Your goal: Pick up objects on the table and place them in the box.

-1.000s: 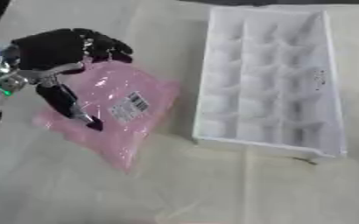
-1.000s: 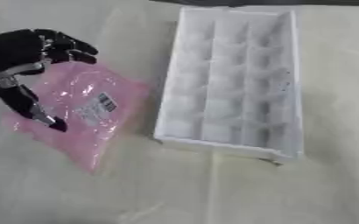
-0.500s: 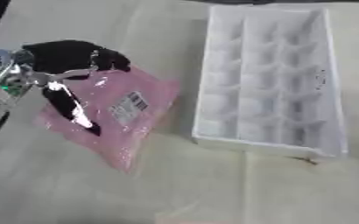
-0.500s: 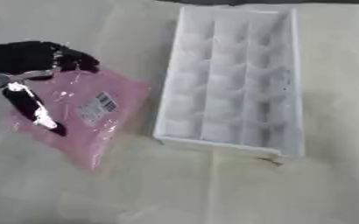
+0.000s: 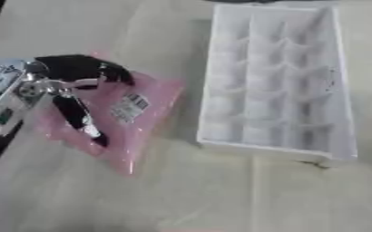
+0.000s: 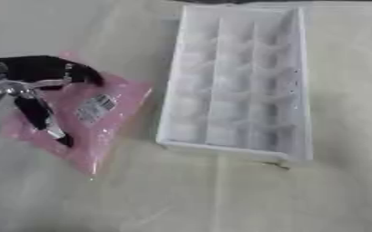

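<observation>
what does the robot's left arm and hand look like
The left hand is black, with dark fingers and a black thumb with a silver section before its black tip. Silver metal joints sit at the wrist, and the forearm is silver-grey with a small green mark. The right arm is out of view.

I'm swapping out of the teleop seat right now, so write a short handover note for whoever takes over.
Left hand: over the pink bag, fingers curled down onto its upper part, thumb across its middle; bag not lifted.
Right hand: out of view.
The pink bag, with a white label, lies flat on the table, left of the white compartmented box, apart from it.
Done: nothing visible in the box.
Left: finish the grasp, lift the bag, place it in the box.
</observation>
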